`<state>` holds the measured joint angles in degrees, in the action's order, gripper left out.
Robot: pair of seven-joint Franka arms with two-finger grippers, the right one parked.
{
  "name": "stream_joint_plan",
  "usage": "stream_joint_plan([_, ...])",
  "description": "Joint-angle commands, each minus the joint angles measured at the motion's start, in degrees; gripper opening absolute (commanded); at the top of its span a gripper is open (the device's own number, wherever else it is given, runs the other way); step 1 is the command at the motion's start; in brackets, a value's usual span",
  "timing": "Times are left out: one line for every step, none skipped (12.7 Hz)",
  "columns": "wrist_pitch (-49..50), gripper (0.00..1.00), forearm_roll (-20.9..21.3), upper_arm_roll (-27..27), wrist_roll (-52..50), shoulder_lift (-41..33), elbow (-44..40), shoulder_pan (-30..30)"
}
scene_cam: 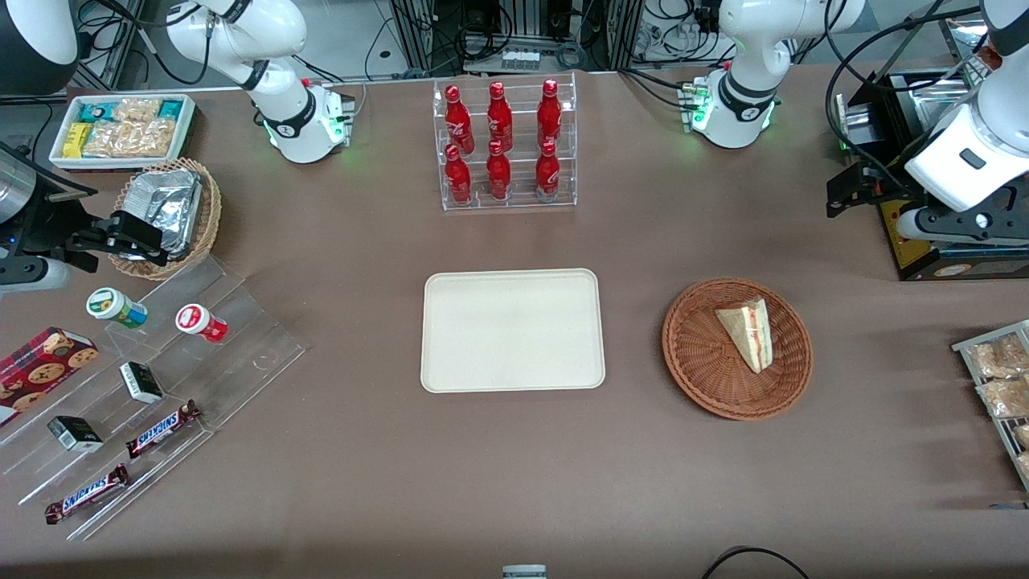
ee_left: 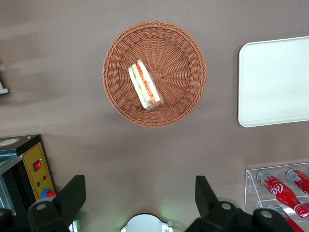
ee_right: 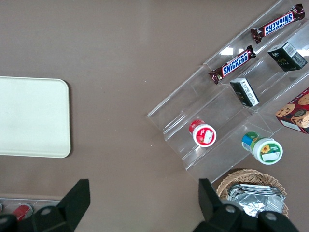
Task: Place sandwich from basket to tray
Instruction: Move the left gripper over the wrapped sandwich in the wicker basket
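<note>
Sandwich (scene_cam: 748,332): pale bread wedge, red-green filling along cut edge, lying in basket (scene_cam: 699,354) toward its 1 o'clock rim

Basket sits at 3 o'clock of tray (scene_cam: 512,330), apart, bare tabletop between

Gripper (ee_left: 140,198) high above table near working arm's end, fingers (ee_left: 72,195) spread wide, holding nothing

Acrylic rack of red bottles (scene_cam: 505,145) at tray's 12 o'clock; nothing over sandwich

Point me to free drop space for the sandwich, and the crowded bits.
The tray is bare all over. Open tabletop lies between tray and basket, and nearer the front camera than both. The gripper, open, hangs above bare table beside the basket. Crowded: the acrylic snack steps toward the parked arm's end.
</note>
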<state>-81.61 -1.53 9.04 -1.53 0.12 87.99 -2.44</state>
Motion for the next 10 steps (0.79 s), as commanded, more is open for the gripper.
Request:
stream_joint_plan([-0.21, 1.00, 0.30, -0.34, -0.84, 0.32, -0.81, 0.51])
stream_joint_plan([-0.83, 1.00, 0.21, -0.34, -0.93, 0.41, -0.81, 0.51])
stream_joint_plan([-1.01, 1.00, 0.30, -0.34, -1.01, 0.58, -0.72, 0.60])
stream_joint_plan([-1.97, 1.00, 0.38, -0.25, -1.89, 0.93, -0.46, 0.60])
stream_joint_plan([-2.67, 1.00, 0.30, -0.34, -2.07, 0.93, 0.42, 0.51])
stream_joint_plan([-3.20, 1.00, 0.12, -0.51, -2.07, 0.93, 2.34, 0.33])
stream_joint_plan([-4.78, 1.00, 0.30, -1.12, -2.07, 0.67, 4.71, 0.25])
stream_joint_plan([-7.58, 1.00, 0.38, -1.22, -2.07, 0.06, 7.86, 0.25])
stream_joint_plan([-11.00, 1.00, 0.47, -1.22, -2.24, -0.90, 11.64, 0.33])
stream_joint_plan([-13.73, 1.00, 0.47, -1.13, -3.20, -1.52, 14.81, 0.33])
